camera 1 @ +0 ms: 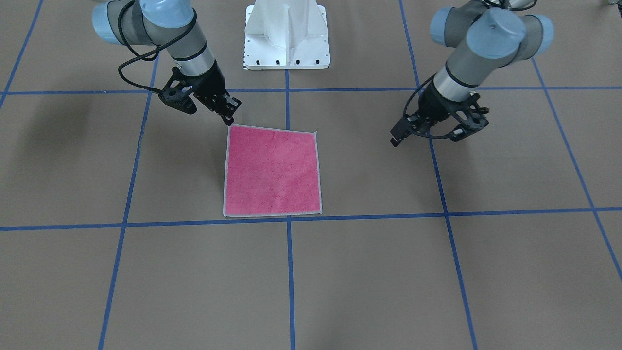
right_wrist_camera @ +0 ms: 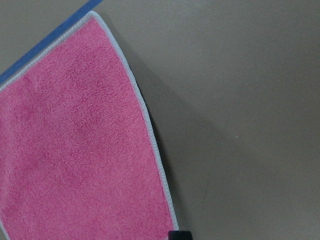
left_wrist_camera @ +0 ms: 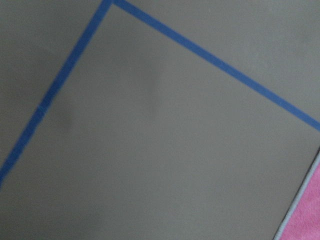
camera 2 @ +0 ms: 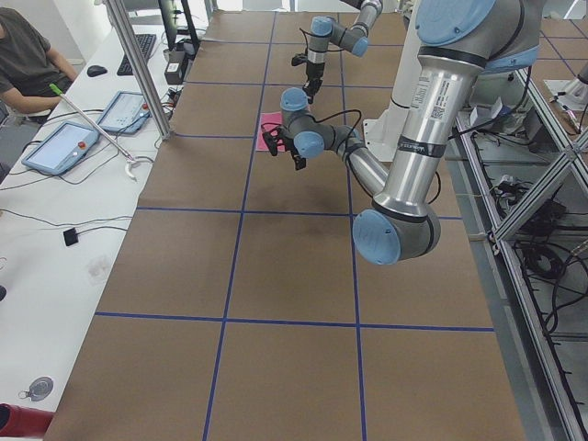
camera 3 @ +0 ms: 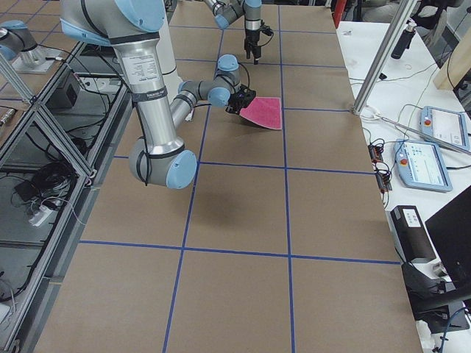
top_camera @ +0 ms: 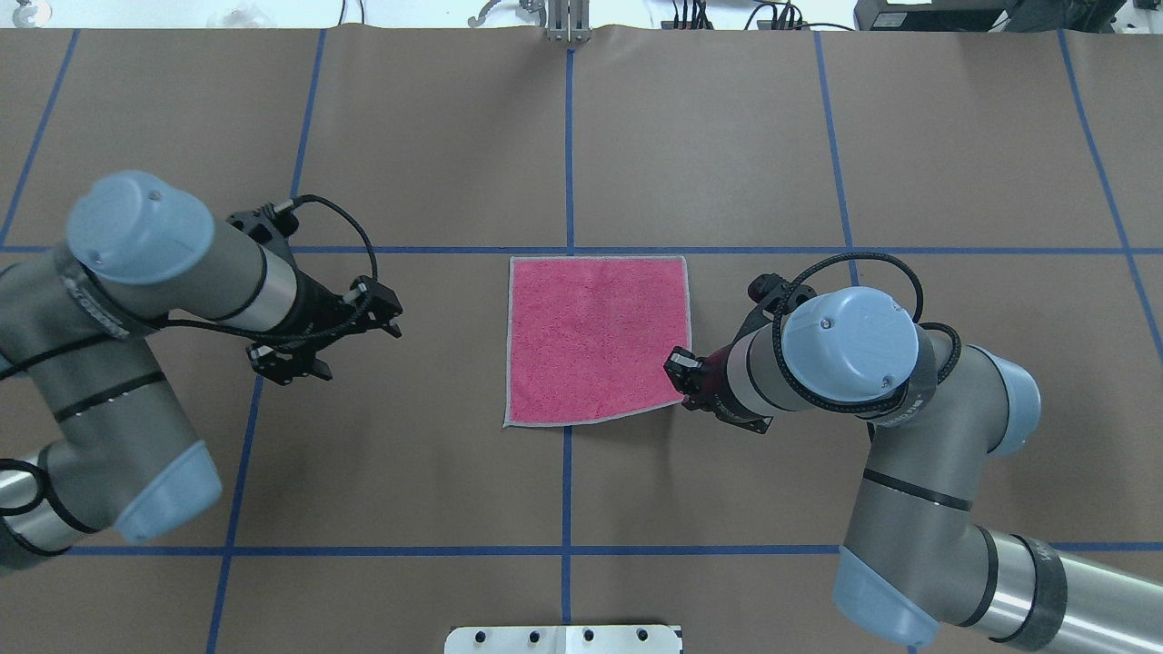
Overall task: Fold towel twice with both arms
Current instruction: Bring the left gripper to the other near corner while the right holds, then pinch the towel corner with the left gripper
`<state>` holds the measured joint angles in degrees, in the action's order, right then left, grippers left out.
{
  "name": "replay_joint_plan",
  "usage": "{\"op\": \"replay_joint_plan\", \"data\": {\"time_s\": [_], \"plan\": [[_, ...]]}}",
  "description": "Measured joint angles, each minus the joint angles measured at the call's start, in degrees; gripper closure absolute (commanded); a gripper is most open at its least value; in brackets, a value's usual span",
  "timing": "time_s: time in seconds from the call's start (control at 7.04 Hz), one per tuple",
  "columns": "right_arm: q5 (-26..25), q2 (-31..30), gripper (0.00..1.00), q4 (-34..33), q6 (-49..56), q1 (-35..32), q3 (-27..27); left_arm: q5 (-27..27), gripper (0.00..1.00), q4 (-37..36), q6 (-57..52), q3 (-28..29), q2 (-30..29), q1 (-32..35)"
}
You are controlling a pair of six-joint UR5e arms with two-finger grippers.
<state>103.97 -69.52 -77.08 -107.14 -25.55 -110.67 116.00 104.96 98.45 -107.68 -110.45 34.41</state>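
The towel (camera 1: 272, 170) lies pink face up near the table's middle, with light grey edging; it also shows in the overhead view (top_camera: 595, 336). My right gripper (top_camera: 680, 368) is shut on the towel's near right corner and holds it slightly raised. The right wrist view shows the towel (right_wrist_camera: 75, 150) with a shadow under its raised edge. In the front view the right gripper (camera 1: 229, 118) is at that corner. My left gripper (top_camera: 389, 312) is open and empty, hovering well left of the towel; it also shows in the front view (camera 1: 396, 137). The left wrist view shows only the towel's edge (left_wrist_camera: 310, 210).
The white pedestal base (camera 1: 286, 36) stands behind the towel on the robot's side. Blue tape lines (top_camera: 570, 136) grid the brown table cover. Tablets and cables (camera 3: 430, 158) lie on the side bench beyond the table's far edge.
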Motion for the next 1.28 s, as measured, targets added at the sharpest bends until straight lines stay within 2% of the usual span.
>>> {"op": "replay_joint_plan", "data": {"time_s": [0.14, 0.28, 0.57, 1.28], "plan": [[0.0, 0.0, 1.00, 0.0, 0.0, 0.1, 0.1, -3.7, 0.06, -2.1, 1.7, 0.8, -3.1, -4.0], [0.0, -0.1, 1.00, 0.0, 0.0, 0.2, 0.1, -6.7, 0.11, -3.6, 2.5, 2.7, -6.5, -6.8], [0.0, -0.1, 1.00, 0.1, 0.0, 0.3, 0.3, -9.3, 0.24, -4.2, 3.4, 7.1, -11.2, -9.7], [0.0, 0.1, 1.00, 0.1, 0.0, 0.4, 0.4, -11.9, 0.33, -3.2, 3.5, 11.2, -13.6, -12.8]]}}
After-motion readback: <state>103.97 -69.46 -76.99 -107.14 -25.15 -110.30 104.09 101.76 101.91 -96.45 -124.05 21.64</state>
